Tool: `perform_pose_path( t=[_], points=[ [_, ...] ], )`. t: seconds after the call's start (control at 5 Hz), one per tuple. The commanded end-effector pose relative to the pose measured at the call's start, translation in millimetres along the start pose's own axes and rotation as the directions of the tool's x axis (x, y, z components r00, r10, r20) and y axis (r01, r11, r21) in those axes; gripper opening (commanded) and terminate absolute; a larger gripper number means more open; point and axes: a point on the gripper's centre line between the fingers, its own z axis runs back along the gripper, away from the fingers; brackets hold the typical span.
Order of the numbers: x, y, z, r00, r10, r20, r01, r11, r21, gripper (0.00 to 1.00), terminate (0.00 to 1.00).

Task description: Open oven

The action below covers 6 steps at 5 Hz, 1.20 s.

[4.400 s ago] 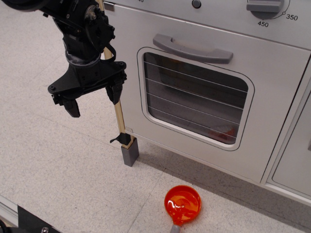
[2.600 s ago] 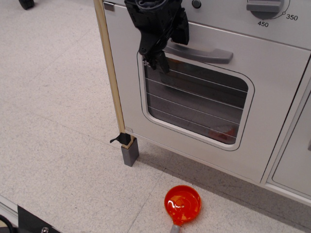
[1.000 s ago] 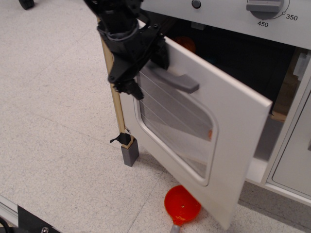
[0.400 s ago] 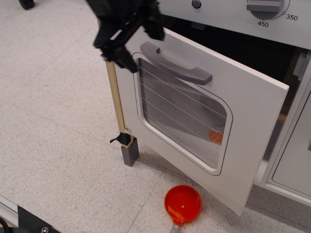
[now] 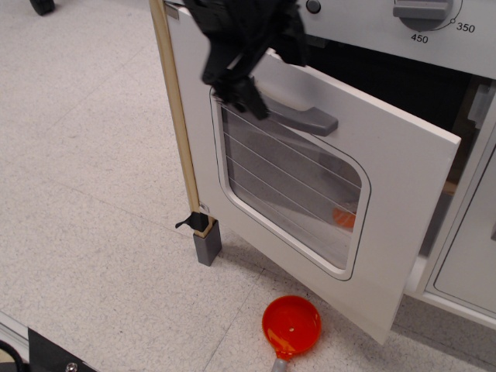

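Standing part-open, hinged at the left: oven [image 5: 333, 194] door swung out toward the near side, dark cavity showing behind. Bar handle [image 5: 298, 116] running left–right, just right of the gripper [image 5: 240, 81] — jaws' spread hard to judge, cannot tell.

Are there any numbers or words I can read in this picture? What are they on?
"450" on the oven panel, below the temperature dial.
"350" on the same panel, right of the dial.
No other words or numbers can be read.
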Motion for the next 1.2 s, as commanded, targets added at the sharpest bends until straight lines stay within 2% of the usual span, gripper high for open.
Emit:
perform_pose_path(
  t=[0.0, 0.2, 0.4, 0.6, 0.8, 1.0],
  points=[
    [-18, -33, -10, 0.999, 0.03, 0.019, -0.029, 0.999, -0.044, 1.0, 0.0],
    [-25, -26, -28, 0.996, 0.053, 0.065, -0.056, 0.997, 0.049, 1.0, 0.0],
    [-24, -3, -29, 0.983, 0.004, 0.183, -0.046, 0.972, 0.229, 1.0, 0.0],
    [-17, 18, -19, 0.983, -0.07, 0.171, 0.023, 0.965, 0.263, 1.0, 0.0],
    [6, 36, -6, 0.979, -0.123, 0.165, 0.079, 0.964, 0.254, 1.0, 0.0],
    [38, 59, -4, 0.962, -0.251, 0.109, 0.212, 0.936, 0.282, 1.0, 0.0]
  ],
)
